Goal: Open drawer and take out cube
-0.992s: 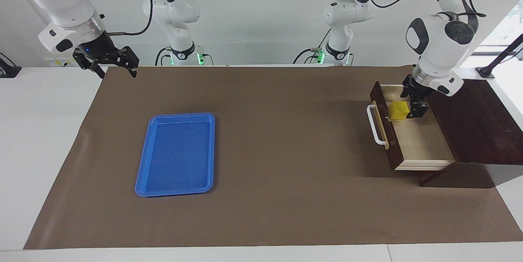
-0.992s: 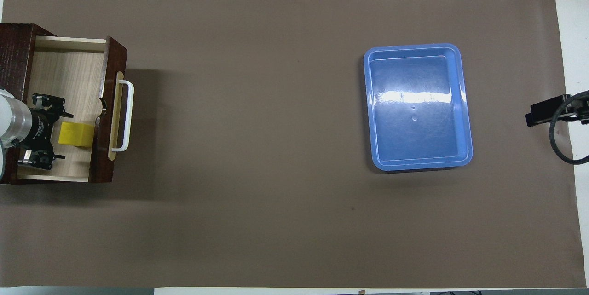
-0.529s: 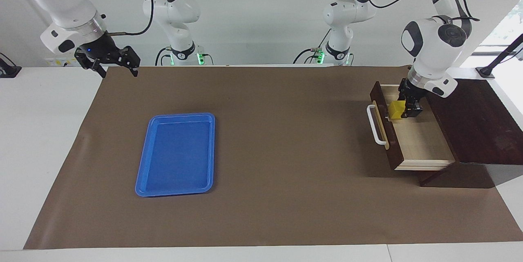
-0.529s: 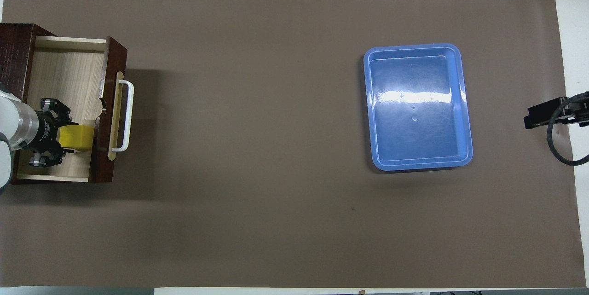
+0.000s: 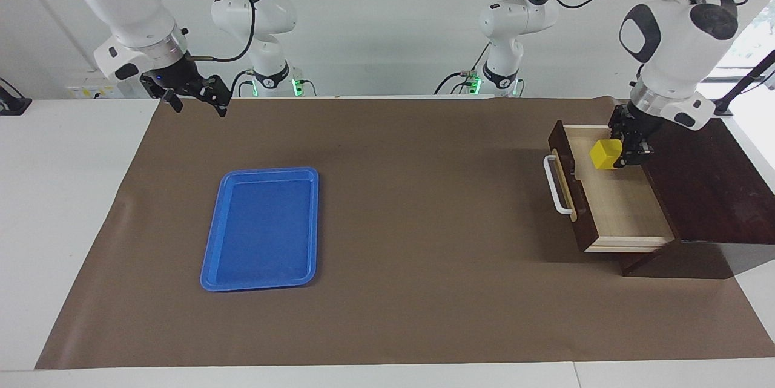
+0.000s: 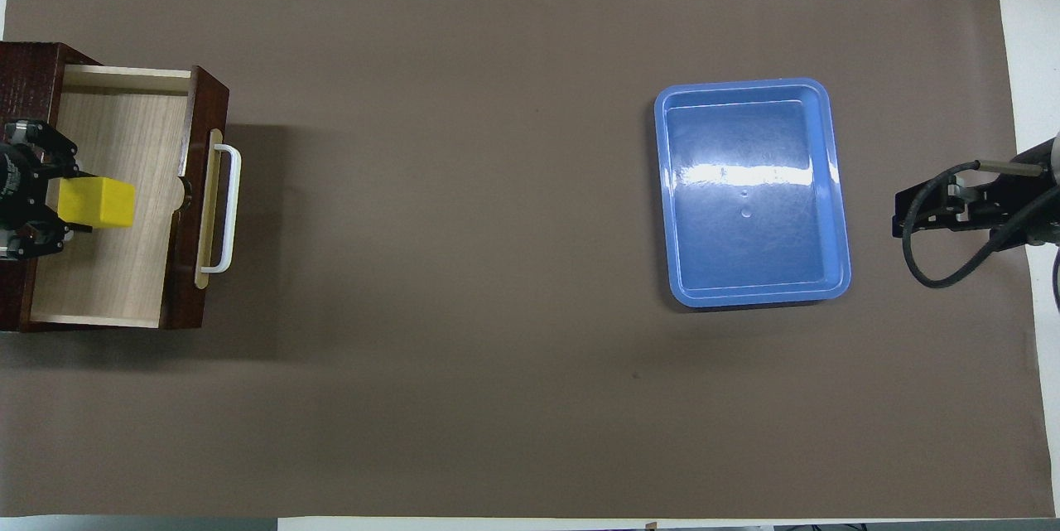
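The drawer [image 5: 623, 212] [image 6: 124, 133] of the dark wooden box stands pulled out, its white handle [image 5: 556, 185] [image 6: 228, 208] facing the table's middle. My left gripper [image 5: 614, 154] [image 6: 71, 202] is shut on the yellow cube [image 5: 605, 152] [image 6: 99, 203] and holds it in the air over the drawer's pale floor, close to the box. My right gripper [image 5: 198, 105] [image 6: 907, 216] hangs open and holds nothing over the mat's edge at the right arm's end of the table.
A blue tray [image 5: 209, 255] [image 6: 840, 191] lies on the brown mat toward the right arm's end. The dark box [image 5: 708, 176] [image 6: 25, 75] takes up the left arm's end. Bare mat lies between the drawer front and the tray.
My left gripper closed on the cube and lifted it off the drawer floor, back toward the box. The right gripper moved a little inward over the mat's edge.
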